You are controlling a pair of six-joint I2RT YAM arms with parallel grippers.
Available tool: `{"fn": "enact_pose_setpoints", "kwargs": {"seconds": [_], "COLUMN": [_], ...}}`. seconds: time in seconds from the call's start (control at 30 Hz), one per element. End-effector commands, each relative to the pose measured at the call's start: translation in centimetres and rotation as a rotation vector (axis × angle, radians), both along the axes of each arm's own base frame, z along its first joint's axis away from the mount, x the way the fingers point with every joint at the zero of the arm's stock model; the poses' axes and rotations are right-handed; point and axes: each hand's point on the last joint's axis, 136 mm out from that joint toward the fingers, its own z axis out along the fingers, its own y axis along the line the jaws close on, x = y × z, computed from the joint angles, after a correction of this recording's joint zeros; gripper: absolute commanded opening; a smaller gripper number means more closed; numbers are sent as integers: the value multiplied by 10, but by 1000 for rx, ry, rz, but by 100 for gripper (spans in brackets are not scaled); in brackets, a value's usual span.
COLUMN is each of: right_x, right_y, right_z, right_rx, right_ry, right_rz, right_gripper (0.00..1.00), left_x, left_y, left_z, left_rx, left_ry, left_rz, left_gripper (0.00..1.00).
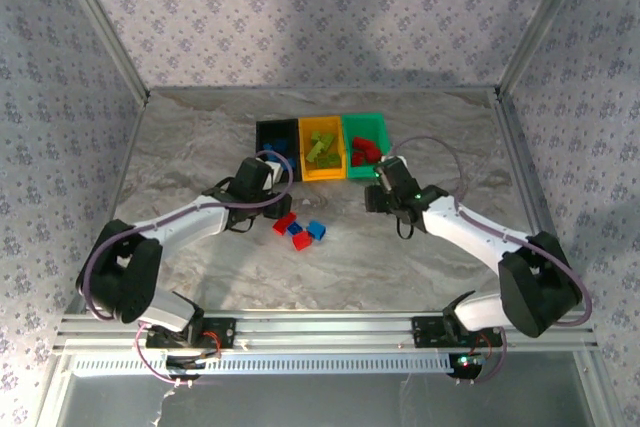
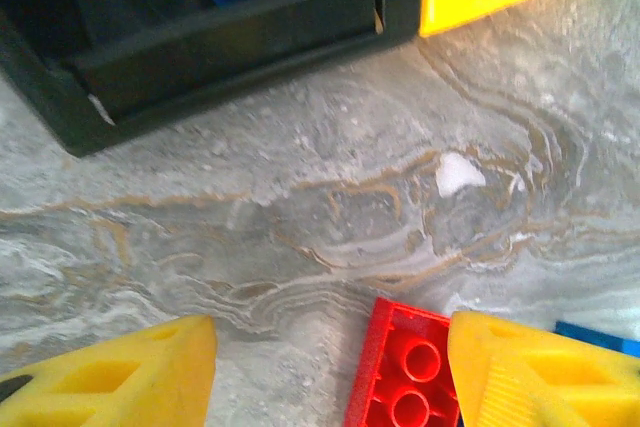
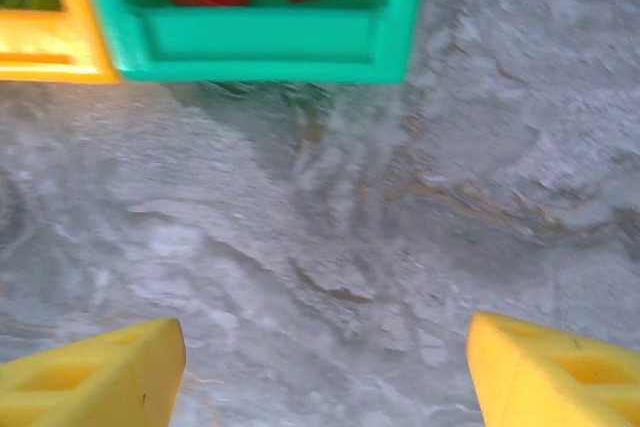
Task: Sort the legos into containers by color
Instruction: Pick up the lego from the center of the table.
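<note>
Step, as judged: left gripper (image 2: 330,357) picking up red brick (image 2: 405,379).
- Brick: lower centre of wrist view, between fingers but just beside the lower-right one, off-centre.
- Do well: centre over brick, lower, close across its sides; mind blue brick (image 2: 598,337) at lower right.
- Jaws: apart, nothing clamped.
- Likely destination: green bin (image 1: 365,117), upper centre of top view, holding reds.
- Left arm: stretched forward, wrist tipped down, near black bin (image 2: 220,37).
- Right gripper (image 3: 325,367): jaws apart, empty, hovers below green bin.

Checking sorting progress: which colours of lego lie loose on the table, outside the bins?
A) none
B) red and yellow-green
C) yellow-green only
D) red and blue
D: the top view shows red bricks and blue bricks loose on the table between the arms, while the yellow-green bricks sit inside the orange-yellow bin.
</note>
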Motion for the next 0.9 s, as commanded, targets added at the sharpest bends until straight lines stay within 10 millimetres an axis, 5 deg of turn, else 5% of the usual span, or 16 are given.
{"fn": "enact_pose_setpoints", "kwargs": {"seconds": [0.0,0.47,0.87], "right_x": [0,-8,-9], "right_y": [-5,-18,-16], "right_z": [-5,-18,-19], "right_rx": [46,111,127], "right_ry": [-14,-31,-20], "right_rz": [-18,-6,14], "right_gripper": [76,76,76], "left_x": [-19,-26,-17], "left_y": [-7,-28,-19], "left_z": [-11,-25,-38], "left_rx": [17,327,436], "left_ry": [130,246,281], "left_rz": [-64,-172,-127], "left_gripper": [62,62,60]}}
